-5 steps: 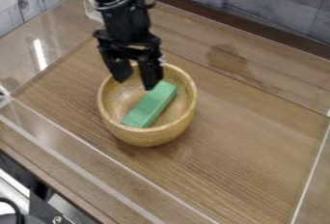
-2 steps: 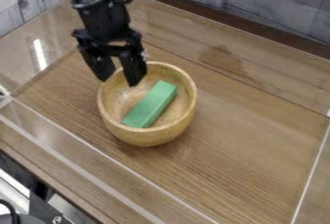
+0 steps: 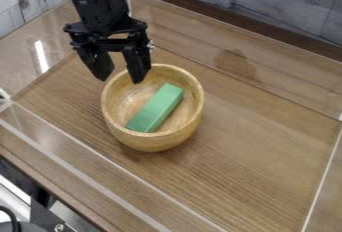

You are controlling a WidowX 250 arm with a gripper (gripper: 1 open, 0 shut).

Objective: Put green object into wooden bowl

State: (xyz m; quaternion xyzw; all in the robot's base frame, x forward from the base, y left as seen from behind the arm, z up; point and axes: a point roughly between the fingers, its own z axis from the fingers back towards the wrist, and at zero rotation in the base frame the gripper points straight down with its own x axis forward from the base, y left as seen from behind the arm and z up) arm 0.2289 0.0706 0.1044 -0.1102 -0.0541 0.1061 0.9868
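Observation:
The green object [image 3: 156, 109], a flat bright green block, lies tilted inside the wooden bowl [image 3: 186, 133], leaning against its inner wall. The round tan bowl sits in the middle of the wooden tabletop. My black gripper [image 3: 116, 70] hangs above the bowl's upper-left rim, pointing down. Its two fingers [image 3: 98, 64] stand wide apart with nothing between them. It touches neither the block nor the bowl.
Clear plastic walls [image 3: 40, 51] fence the wooden tabletop [image 3: 254, 106] on the left, front and right. A grey plank wall runs along the back. The table's front edge drops off at the lower left.
The gripper has risen out of the bowl and shifted up and to the left, rolling slightly. The green block stays in the bowl where it was.

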